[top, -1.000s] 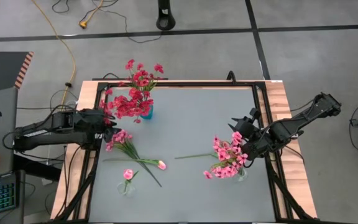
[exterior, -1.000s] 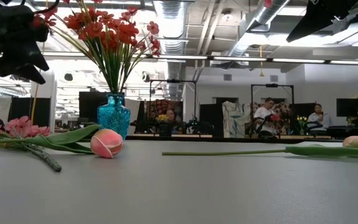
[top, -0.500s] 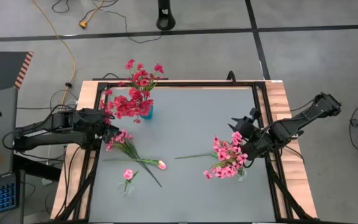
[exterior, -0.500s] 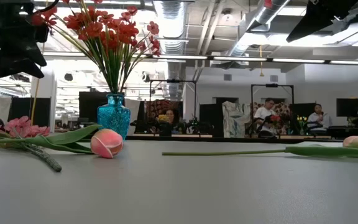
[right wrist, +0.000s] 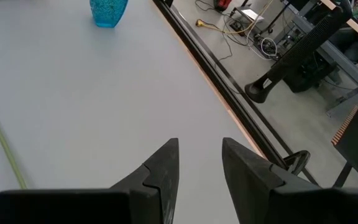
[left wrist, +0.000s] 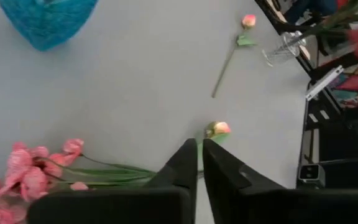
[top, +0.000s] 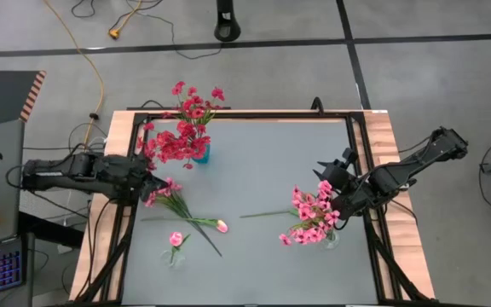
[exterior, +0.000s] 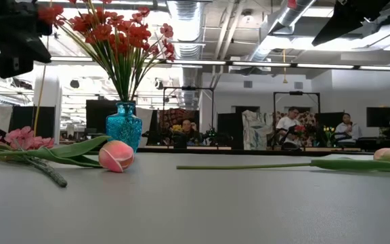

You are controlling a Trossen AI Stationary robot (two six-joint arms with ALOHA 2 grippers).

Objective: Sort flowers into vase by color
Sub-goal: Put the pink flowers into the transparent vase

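A blue vase point(top: 200, 154) at the far left holds deep red flowers point(top: 181, 136). At the right, a clear vase point(top: 332, 240) holds pink flowers point(top: 311, 215). A small clear vase point(top: 172, 257) near the front left holds one pink flower point(top: 176, 239). Pink sprigs point(top: 165, 190) and a tulip bud point(top: 221, 226) lie flat on the table, and another long stem point(top: 267, 213) lies toward the right vase. My left gripper point(top: 153, 182) hangs shut and empty above the pink sprigs point(left wrist: 36, 171). My right gripper point(top: 331, 182) hangs open and empty beside the pink flowers.
A black frame point(top: 361, 153) runs along the table's edges, with wooden boards outside it. The middle of the grey tabletop point(top: 262, 162) between the vases is bare. People sit in the room point(exterior: 296, 125) beyond the far edge.
My left gripper has swung away from the red flowers in the blue vase toward the table's near edge, over the pink sprigs, and has shut with nothing in it. The flowers have not moved.
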